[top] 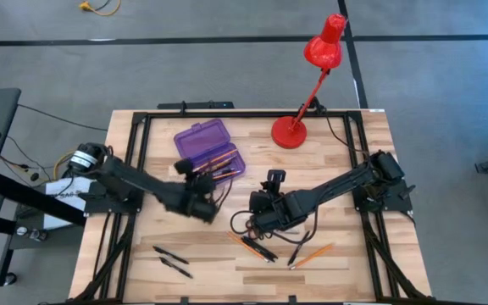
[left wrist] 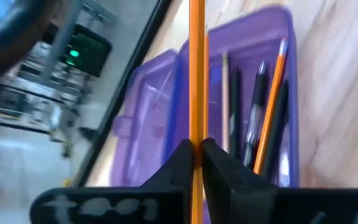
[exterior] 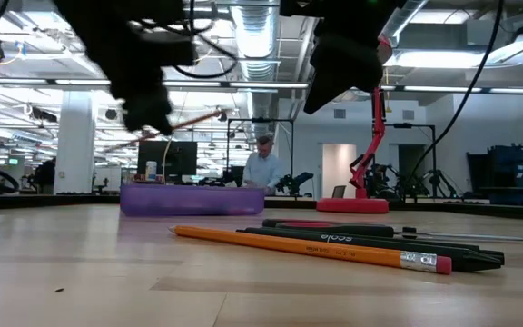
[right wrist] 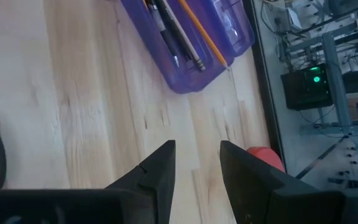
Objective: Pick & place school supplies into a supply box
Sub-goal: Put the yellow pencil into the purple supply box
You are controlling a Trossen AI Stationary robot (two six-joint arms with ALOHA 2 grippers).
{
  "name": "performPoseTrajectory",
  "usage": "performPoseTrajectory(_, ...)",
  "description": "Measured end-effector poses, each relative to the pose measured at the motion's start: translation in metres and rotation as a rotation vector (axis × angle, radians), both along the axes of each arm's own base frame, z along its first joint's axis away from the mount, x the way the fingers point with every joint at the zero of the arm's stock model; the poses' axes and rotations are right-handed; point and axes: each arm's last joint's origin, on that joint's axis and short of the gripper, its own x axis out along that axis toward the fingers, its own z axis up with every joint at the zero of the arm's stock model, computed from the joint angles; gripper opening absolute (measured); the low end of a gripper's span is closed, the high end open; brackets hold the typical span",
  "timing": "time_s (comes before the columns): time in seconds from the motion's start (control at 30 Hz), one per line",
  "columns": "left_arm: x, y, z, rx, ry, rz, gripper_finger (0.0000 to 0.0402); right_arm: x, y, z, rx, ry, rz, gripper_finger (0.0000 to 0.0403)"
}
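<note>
Light wooden slatted table point(top: 329, 191) on grey floor; low view looks past it into an open lab with ceiling lights, monitors and a person point(exterior: 262, 165) seated far back. Nearest the front edge: two slim black pens point(top: 171, 261) lying loose front-left, and front-centre a cluster of thin orange pencils point(top: 313, 253) and black markers point(top: 259, 248), close up in the low view as one orange pencil with pink eraser point(exterior: 307, 247) beside dark pens. Right gripper point(right wrist: 196, 163) hovers mid-table behind that cluster, fingers apart, nothing between them. Left gripper point(left wrist: 197, 157) sits left of centre, just in front of the box, fingers clenched on a thin orange pencil point(left wrist: 196, 74) that points over it. Translucent purple rectangular plastic supply box point(top: 207, 151) lies open behind it, lid point(top: 200, 136) folded back; tray holds orange pencils point(left wrist: 270, 112) and black pens point(left wrist: 252, 121) side by side. Red desk lamp point(top: 312, 80) stands at the back right.
</note>
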Motion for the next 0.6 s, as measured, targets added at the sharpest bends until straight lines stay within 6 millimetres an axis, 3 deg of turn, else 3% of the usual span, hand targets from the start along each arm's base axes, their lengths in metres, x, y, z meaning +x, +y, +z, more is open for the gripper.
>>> performPoseTrajectory(0.23, 0.027, 0.033, 0.004, -0.035, -0.07, -0.019, 0.0, 0.002, -0.006, 0.0, -0.003, 0.006, -0.012, 0.0121)
performPoseTrajectory(0.43, 0.03, 0.056, 0.004, -0.023, -0.051, 0.001, 0.0, 0.002, -0.008, 0.0, -0.003, 0.007, -0.018, 0.0121)
performPoseTrajectory(0.6, 0.029, 0.073, -0.01, -0.093, -0.072, -0.001, 0.0, 0.002, -0.008, 0.0, -0.002, 0.006, -0.018, 0.0121)
